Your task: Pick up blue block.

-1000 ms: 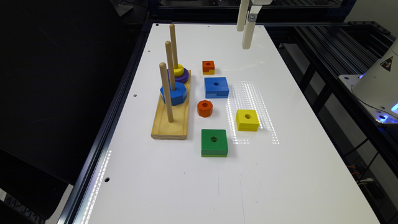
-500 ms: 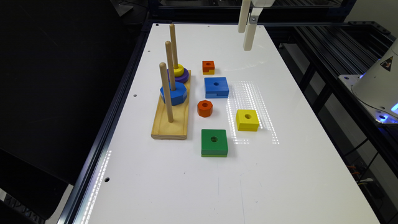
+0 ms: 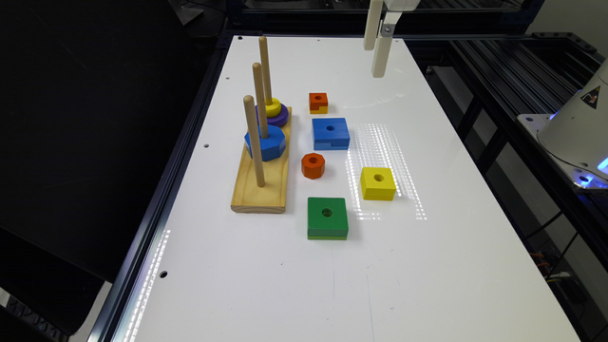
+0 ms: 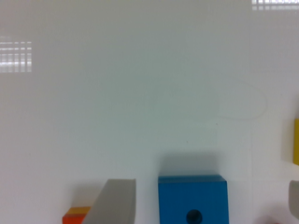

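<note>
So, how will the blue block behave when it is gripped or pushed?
The blue block looks like rigid painted wood, so it should not bend. It lies flat and square on the table, so it probably slides rather than rolls or tips. Its smooth paint may be slightly slippery.

End effector stays still above the far end of the desk

Over the last second the end effector point(image 3: 376, 59) has stayed in place, off sideways from the blue block point(image 3: 330, 133).

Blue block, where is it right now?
In the exterior view the blue block lies flat on the white table, between the small orange square and the orange octagon, right of the peg board.
</note>
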You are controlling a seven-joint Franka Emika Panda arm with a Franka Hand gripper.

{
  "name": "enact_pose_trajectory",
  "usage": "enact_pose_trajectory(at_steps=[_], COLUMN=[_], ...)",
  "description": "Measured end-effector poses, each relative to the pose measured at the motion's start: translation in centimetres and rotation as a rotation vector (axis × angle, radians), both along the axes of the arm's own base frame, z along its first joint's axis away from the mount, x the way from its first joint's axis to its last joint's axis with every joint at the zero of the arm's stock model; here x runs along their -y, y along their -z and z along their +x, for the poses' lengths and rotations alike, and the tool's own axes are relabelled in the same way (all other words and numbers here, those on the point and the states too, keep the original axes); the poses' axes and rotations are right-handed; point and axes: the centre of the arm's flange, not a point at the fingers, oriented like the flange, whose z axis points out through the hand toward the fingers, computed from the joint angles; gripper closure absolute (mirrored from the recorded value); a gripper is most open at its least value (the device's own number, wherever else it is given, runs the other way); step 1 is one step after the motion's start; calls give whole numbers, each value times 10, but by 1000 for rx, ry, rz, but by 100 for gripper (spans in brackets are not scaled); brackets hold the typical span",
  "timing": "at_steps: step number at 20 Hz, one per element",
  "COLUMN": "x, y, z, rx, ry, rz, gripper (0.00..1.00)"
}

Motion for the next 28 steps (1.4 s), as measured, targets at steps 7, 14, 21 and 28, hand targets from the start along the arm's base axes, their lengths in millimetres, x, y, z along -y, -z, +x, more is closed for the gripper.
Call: enact_pose_trajectory(at_steps=[7, 14, 21, 28], x=[-2, -4, -4, -4], y=[0, 3, 18, 25], z=[2, 8, 12, 14], rx=[14, 23, 18, 18], ry=[-5, -10, -11, -11], rz=[-1, 1, 10, 13], gripper=[0, 0, 0, 0])
